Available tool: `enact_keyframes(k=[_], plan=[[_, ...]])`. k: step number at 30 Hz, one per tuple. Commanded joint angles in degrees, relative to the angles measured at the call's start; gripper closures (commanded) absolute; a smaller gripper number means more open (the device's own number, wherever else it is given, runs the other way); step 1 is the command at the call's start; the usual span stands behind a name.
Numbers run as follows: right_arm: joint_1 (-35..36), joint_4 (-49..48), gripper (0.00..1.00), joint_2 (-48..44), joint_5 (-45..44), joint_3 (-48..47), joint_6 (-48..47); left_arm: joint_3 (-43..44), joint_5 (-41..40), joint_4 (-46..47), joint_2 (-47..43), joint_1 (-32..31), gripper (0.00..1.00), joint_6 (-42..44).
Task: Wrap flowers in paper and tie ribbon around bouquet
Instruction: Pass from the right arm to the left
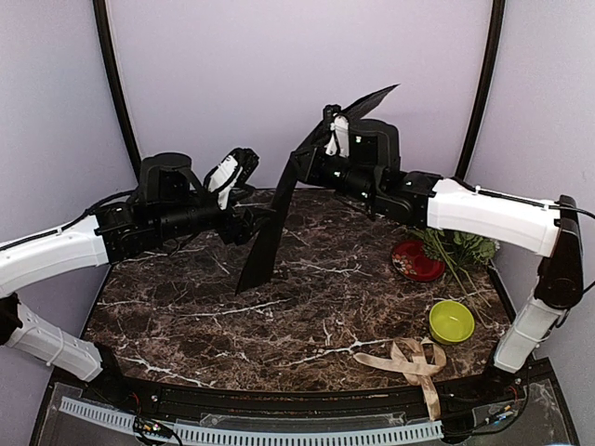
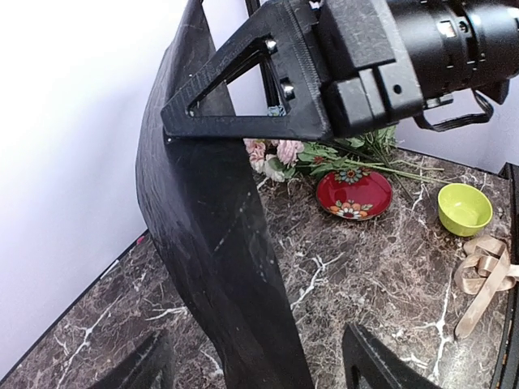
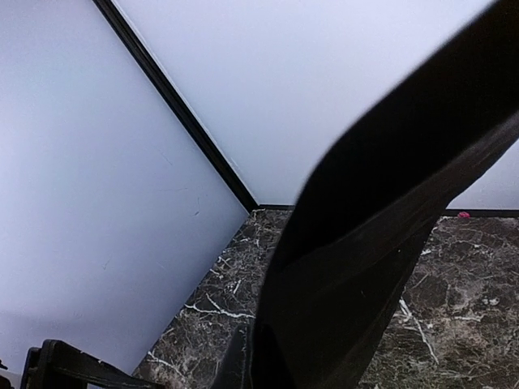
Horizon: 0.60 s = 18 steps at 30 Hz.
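Black and thin, the paper [image 1: 268,237] hangs nearly upright over the middle of the bench [image 1: 186,316], its lower end down by the marble. The left claw [image 2: 259,369] stands wide, one finger on either side of the sheet, gripping nothing. Partway along the sheet the right claw [image 1: 305,165] is clamped on the paper and holds it up. Further right the flowers [image 1: 460,246] lie unwrapped behind a red dish [image 1: 416,260]. The ribbon [image 1: 414,360] lies loose near a green bowl [image 1: 451,321]. By this showing the task is barely begun: spreading the sheet, wrapping and tying are all left.
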<state>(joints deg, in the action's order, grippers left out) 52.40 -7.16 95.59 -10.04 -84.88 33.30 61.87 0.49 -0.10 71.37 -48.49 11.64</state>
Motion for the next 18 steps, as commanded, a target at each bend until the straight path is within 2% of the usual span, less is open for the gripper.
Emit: enact_keyframes(k=[1, 6, 10, 13, 18], plan=[[1.77, 0.87, 1.00, 1.00, -4.51, -2.65, -3.60, 1.94, 1.22, -0.35, 0.93, 0.06, 0.28, 0.59], [2.59, 0.95, 1.00, 1.27, -4.69, -2.65, -4.08, 2.01, -4.69, 0.67, 2.37, 0.12, 0.38, 2.65], [2.79, 1.20, 1.00, 1.49, -5.08, -2.88, -4.43, 2.99, -5.59, -1.47, 4.40, 0.07, 0.43, 3.98], [2.79, 1.09, 1.00, 1.68, -4.94, -2.96, -4.60, 2.87, -7.11, -1.15, 5.06, 0.13, 0.60, 3.68], [2.75, 1.54, 1.00, 2.10, -5.15, -3.34, -5.48, 3.00, -6.28, -0.65, 4.38, 0.14, 0.64, 3.47]])
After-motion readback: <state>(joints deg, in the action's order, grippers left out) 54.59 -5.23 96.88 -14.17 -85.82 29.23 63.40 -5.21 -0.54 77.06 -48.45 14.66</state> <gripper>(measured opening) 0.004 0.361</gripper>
